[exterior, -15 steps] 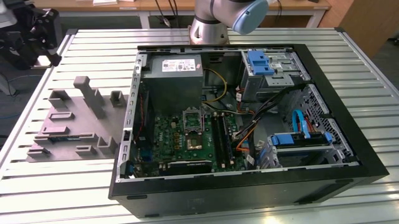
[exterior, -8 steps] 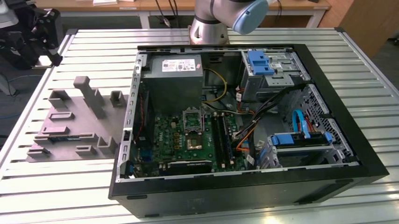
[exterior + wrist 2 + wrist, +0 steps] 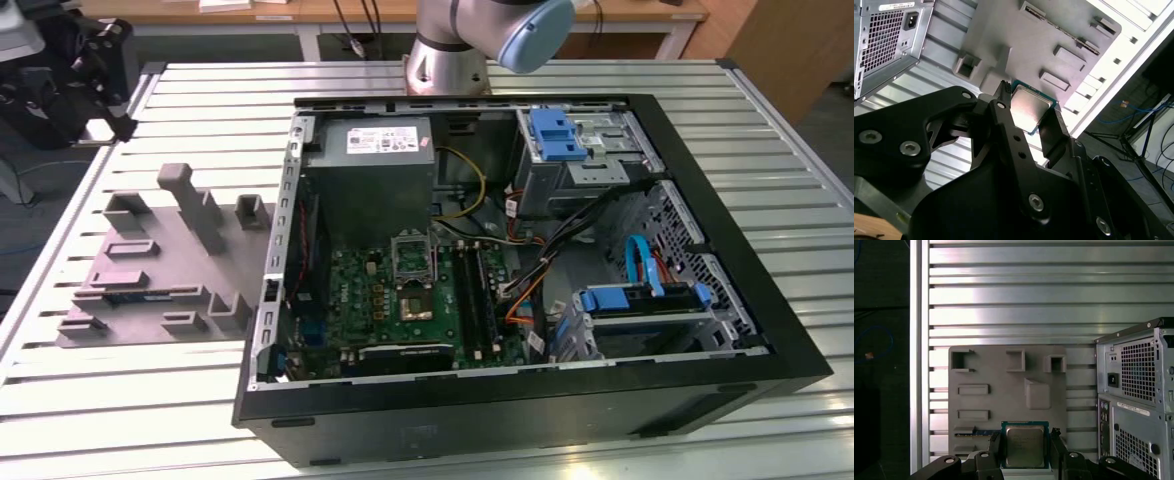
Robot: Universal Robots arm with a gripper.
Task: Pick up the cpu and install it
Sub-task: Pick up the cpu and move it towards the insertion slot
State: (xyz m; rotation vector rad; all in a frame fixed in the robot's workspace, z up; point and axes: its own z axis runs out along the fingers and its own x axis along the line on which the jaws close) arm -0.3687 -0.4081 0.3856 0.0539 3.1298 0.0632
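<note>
The cpu (image 3: pixel 1025 446) is a small square chip with a silvery top and a thin green rim. It sits clamped between the two black fingers of my gripper (image 3: pixel 1025 442), which is shut on its edges. In the second wrist view the cpu (image 3: pixel 1030 111) shows tilted between the same fingers (image 3: pixel 1004 107), lifted well above the grey holder plate (image 3: pixel 1019 45). The open PC case (image 3: pixel 534 250) lies on its side on the slatted table. Its motherboard socket (image 3: pixel 415 298) faces up, with its metal frame folded back beside it.
The grey holder plate (image 3: pixel 160 270) with raised blocks and pockets lies at the exterior view's left of the case. Inside the case are a power supply (image 3: pixel 374 170), cables and blue drive brackets (image 3: pixel 641 300). The arm's base (image 3: pixel 447 60) stands behind the case. Black hardware (image 3: pixel 60 80) sits at the upper left.
</note>
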